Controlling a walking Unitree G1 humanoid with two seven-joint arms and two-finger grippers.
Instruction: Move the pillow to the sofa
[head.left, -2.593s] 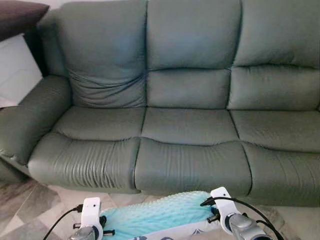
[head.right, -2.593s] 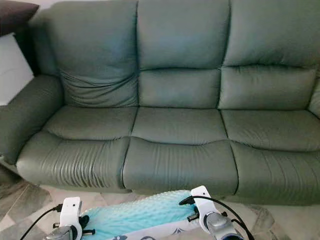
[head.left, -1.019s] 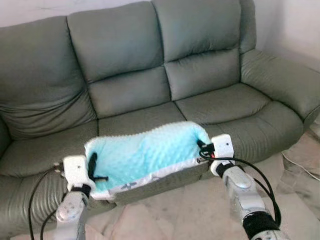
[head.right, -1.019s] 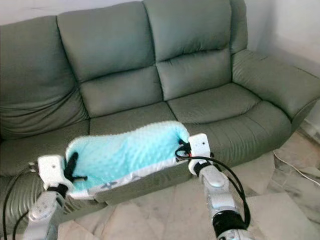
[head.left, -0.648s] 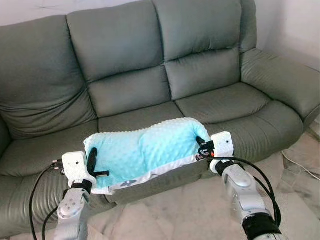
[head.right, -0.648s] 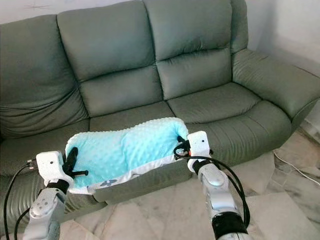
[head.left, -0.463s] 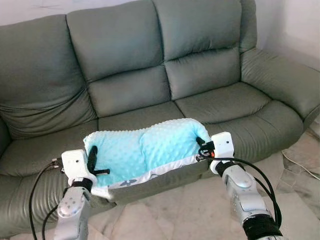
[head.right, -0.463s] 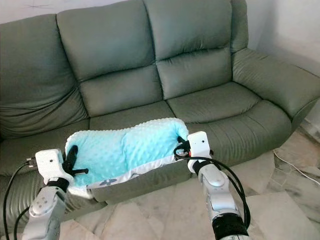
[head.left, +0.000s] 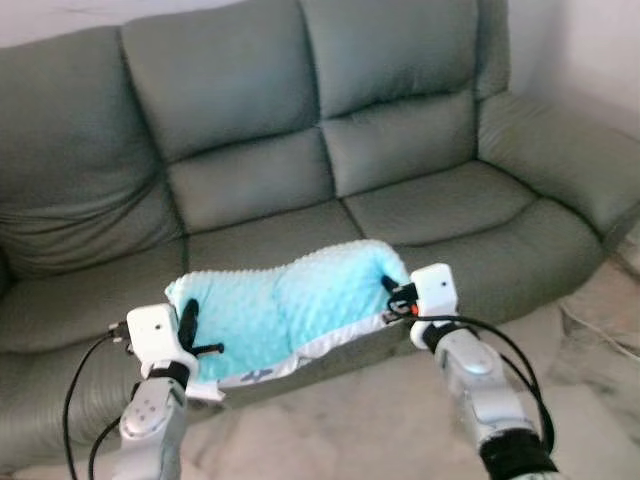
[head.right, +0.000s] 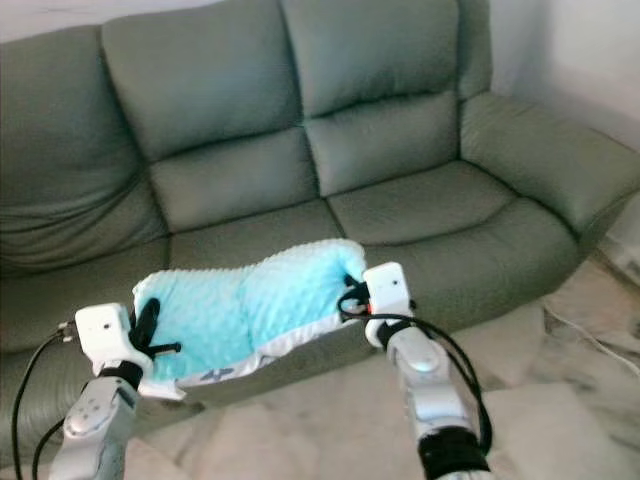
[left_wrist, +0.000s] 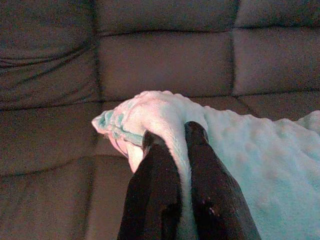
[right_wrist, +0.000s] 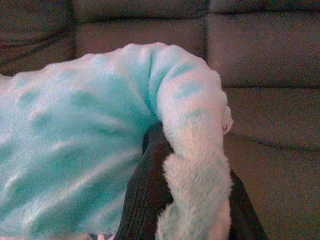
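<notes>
A light blue dotted pillow (head.left: 285, 305) with a white underside hangs between my two grippers over the front edge of the grey-green sofa (head.left: 300, 130). My left gripper (head.left: 187, 322) is shut on the pillow's left end; in the left wrist view its black fingers (left_wrist: 155, 175) pinch a fold of the fabric (left_wrist: 165, 117). At the right end, my right gripper (head.left: 392, 292) is shut on the pillow, and in the right wrist view the pillow (right_wrist: 192, 165) bulges over the dark fingers (right_wrist: 150, 190). The pillow sags in the middle above the seat cushions.
The sofa has three seat cushions and a wide armrest (head.left: 560, 155) on the right. A pale wall (head.left: 580, 40) rises behind the right end. Marble-patterned floor (head.left: 330, 420) lies between me and the sofa, and a cable (head.left: 590, 335) trails on it at the right.
The camera has swung from facing the sofa's left part to facing its middle and right. The pillow has risen from low by the floor to seat height, both grippers still on it.
</notes>
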